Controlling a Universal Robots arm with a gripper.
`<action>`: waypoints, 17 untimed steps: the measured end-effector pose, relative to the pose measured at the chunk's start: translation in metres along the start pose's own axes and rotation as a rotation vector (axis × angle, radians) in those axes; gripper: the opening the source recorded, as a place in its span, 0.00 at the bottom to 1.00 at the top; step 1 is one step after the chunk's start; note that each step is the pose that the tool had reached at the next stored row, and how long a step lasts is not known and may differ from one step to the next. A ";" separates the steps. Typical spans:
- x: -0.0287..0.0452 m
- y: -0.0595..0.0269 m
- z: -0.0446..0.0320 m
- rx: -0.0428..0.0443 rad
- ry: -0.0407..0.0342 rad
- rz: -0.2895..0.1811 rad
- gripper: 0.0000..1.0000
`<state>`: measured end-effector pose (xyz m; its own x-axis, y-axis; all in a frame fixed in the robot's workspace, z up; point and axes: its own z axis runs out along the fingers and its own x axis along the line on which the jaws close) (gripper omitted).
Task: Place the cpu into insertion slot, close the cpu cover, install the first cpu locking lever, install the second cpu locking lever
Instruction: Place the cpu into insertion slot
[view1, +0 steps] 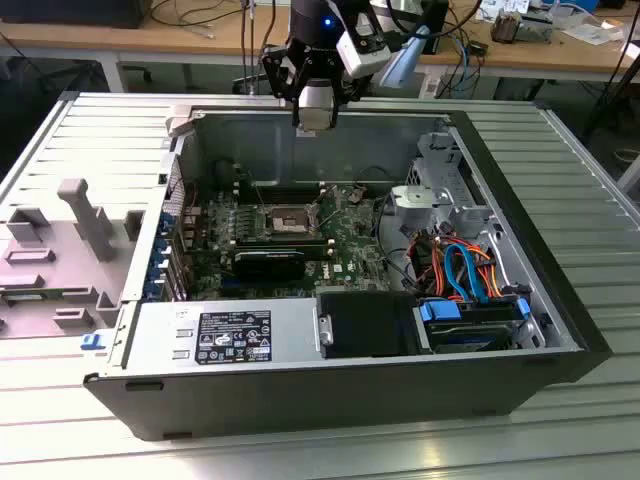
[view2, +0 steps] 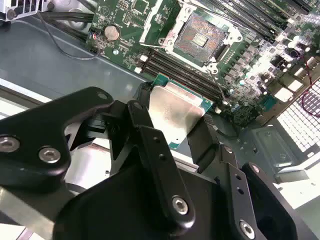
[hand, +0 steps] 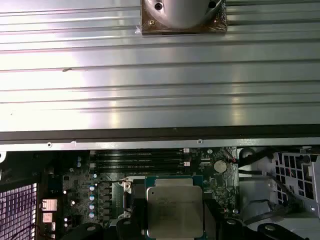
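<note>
My gripper (view1: 314, 118) hangs over the rear wall of the open computer case (view1: 130, 345), above the green board. It is shut on the cpu (view2: 172, 112), a flat square chip with a dull silver top, clamped by two edges between black fingers (view2: 205, 142). In the first wrist view the cpu (hand: 174, 210) is level, with the board beneath it. The insertion slot (view2: 200, 36) lies uncovered, with a dark centre and a shiny rim; it sits mid-board in the exterior view (view1: 288, 218). The cpu cover (view2: 152, 25) looks raised at one side of the slot.
Long black memory slots (view2: 180, 70) run between the slot and the held chip. A black heatsink-like block (view1: 270, 262) lies in front of the slot. A power supply (view1: 225, 335) and drives with orange and blue cables (view1: 465, 270) fill the case front. A grey fixture (view1: 60, 250) stands at the exterior view's left.
</note>
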<state>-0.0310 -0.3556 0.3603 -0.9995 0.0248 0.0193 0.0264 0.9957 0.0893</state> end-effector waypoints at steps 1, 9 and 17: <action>0.0000 0.0000 0.0000 0.0000 0.0000 0.000 0.54; 0.0002 -0.0026 0.0073 0.0000 0.0000 0.000 0.54; 0.0000 -0.0077 0.0075 0.0000 0.0000 0.000 0.54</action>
<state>-0.0314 -0.3625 0.3522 -0.9995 0.0247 0.0193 0.0263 0.9957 0.0893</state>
